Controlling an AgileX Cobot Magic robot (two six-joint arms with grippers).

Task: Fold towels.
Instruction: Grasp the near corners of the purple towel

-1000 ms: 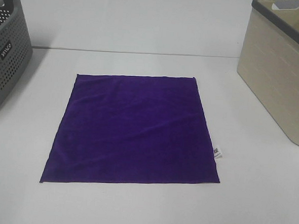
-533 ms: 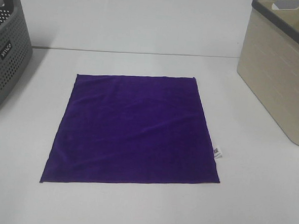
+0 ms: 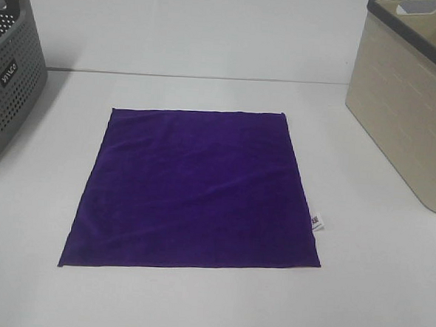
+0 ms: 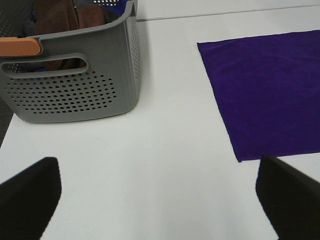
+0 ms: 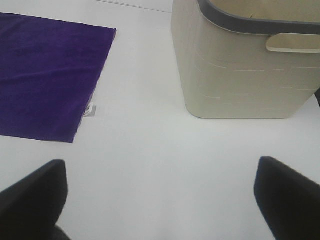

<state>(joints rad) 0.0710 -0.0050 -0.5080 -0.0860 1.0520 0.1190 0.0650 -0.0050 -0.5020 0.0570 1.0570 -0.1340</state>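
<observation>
A deep purple towel (image 3: 196,188) lies spread flat and unfolded in the middle of the white table, a small white tag (image 3: 317,223) on its right edge. It also shows in the left wrist view (image 4: 265,95) and the right wrist view (image 5: 45,75). Neither arm appears in the exterior high view. My left gripper (image 4: 159,200) hovers open over bare table between the grey basket and the towel, nothing between its fingers (image 4: 30,192). My right gripper (image 5: 160,197) is open too, above bare table beside the beige basket, its fingers (image 5: 287,192) wide apart.
A grey perforated basket (image 3: 4,84) stands at the left edge of the table; it holds brown and blue cloth (image 4: 65,15). A beige basket (image 3: 411,94) with a dark rim stands at the right. The white table (image 3: 195,303) ends at a back edge behind the towel.
</observation>
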